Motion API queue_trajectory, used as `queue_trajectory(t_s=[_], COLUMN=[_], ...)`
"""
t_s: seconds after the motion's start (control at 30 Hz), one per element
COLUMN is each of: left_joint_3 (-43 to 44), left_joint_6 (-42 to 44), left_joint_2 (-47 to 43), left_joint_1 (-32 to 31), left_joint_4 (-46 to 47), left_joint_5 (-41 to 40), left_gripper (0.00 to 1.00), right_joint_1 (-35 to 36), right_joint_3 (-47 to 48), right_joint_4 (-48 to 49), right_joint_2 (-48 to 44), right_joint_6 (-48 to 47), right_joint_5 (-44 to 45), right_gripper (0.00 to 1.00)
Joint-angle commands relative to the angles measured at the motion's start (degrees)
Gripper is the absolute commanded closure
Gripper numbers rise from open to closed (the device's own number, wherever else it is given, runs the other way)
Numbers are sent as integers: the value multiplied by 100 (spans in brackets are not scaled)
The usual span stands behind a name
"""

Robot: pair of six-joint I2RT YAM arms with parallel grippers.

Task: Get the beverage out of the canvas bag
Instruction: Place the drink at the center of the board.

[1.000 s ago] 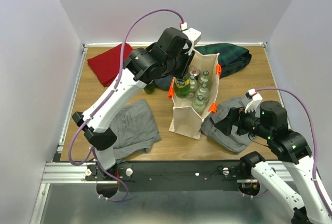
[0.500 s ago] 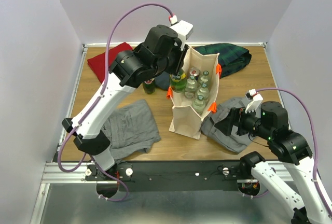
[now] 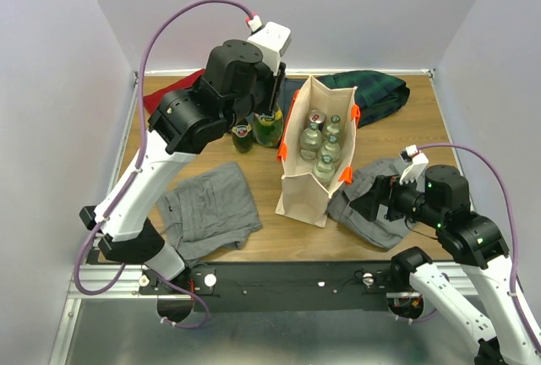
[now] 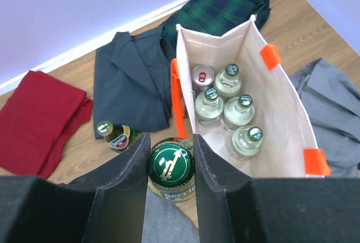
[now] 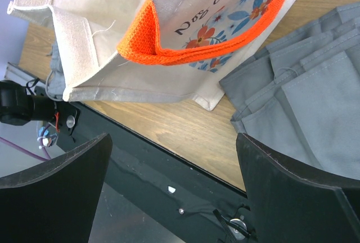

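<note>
The canvas bag [image 3: 306,181] stands upright mid-table, beige with orange handles, also in the left wrist view [image 4: 278,105] and the right wrist view [image 5: 129,35]. Inside it stand several clear bottles [image 4: 242,108] and a can [image 4: 203,76]. My left gripper [image 3: 271,117] [image 4: 170,143] is shut on the neck of a green Perrier bottle [image 3: 269,128] [image 4: 171,164], the beverage, held in the air just outside the bag's left wall. My right gripper [image 3: 364,204] [image 5: 174,147] hangs open by the bag's near right corner, holding nothing.
A second green bottle [image 3: 243,138] [image 4: 115,135] stands on the wood left of the held one. Around it lie a red cloth [image 4: 39,116], a dark blue garment [image 4: 126,80], a green plaid cloth [image 3: 380,95], and grey clothes [image 3: 211,204] [image 3: 359,220].
My left arm has lifted the green bottle out of the bag's near left part and carried it leftward past the bag's wall. The right arm has not moved.
</note>
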Motion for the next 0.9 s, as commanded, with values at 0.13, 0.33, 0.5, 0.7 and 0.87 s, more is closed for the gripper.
queue_trajectory(t_s=[0.13, 0.33, 0.5, 0.7, 0.87], left_joint_3=[-506, -1524, -2123, -2844, -3538], left_joint_6=[222, -32, -138, -217, -261], left_joint_2=[-476, -652, -731, -775, -828], left_joint_1=[51, 377, 623, 772, 851], left_joint_4=[1008, 1544, 1896, 2467, 3170], left_joint_5=[-784, -582, -468, -336, -248], left_gripper=[100, 100, 100, 100, 100], right_joint_1=[15, 24, 15, 15, 24], right_joint_3=[-67, -75, -84, -84, -84], right_joint_4=[33, 33, 32, 32, 24], right_joint_2=[21, 48, 65, 109, 153], right_joint_6=[31, 31, 40, 48, 66], right_joint_5=[109, 100, 109, 127, 153], right_gripper=[0, 0, 0, 0, 0])
